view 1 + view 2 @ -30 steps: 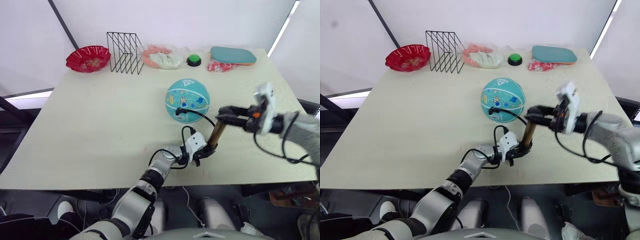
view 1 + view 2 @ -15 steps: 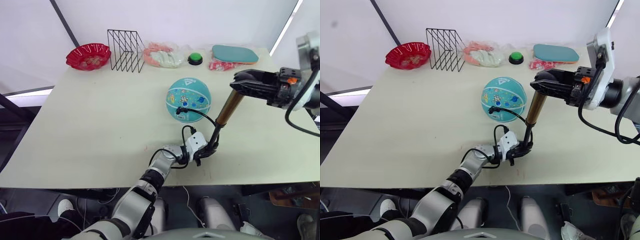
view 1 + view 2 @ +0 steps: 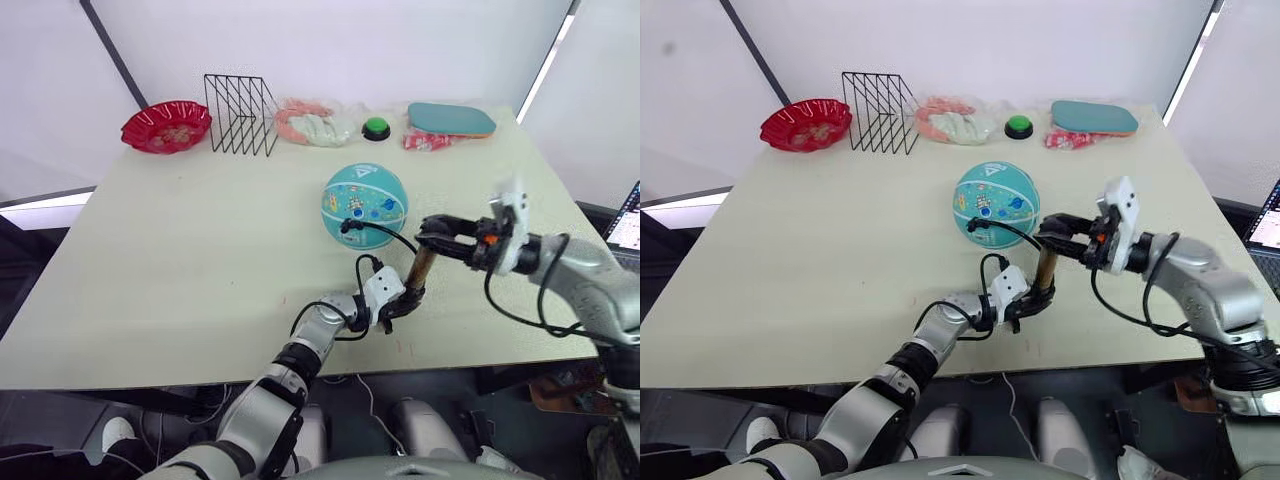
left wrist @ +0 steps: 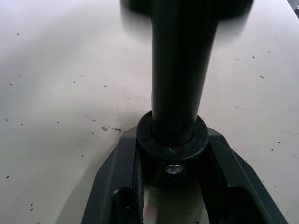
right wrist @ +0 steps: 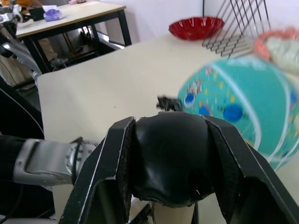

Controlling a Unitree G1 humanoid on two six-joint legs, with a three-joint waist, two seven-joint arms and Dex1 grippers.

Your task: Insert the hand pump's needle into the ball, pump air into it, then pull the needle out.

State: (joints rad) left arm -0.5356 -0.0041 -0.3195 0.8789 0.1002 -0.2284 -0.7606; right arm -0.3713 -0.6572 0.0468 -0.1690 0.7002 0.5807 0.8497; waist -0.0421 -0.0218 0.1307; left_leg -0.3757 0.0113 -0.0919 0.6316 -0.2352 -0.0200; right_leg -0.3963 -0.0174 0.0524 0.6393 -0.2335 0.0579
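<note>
Currently the hand pump stands tilted on the table, at about 5 o'clock from the ball and near the table's front edge. The left gripper is clamped on the pump's black base cap, both fingers pressed against the cap's sides. The right gripper is closed around the black T-handle at the pump's top, its fingers flanking the handle. A thin black hose arcs from the pump to the ball's near face, where the black fitting sits against the surface; the needle itself cannot be made out. At the table's far edge, around 12 o'clock, stand a red bowl, a wire rack, a green button and a teal paddle.
</note>
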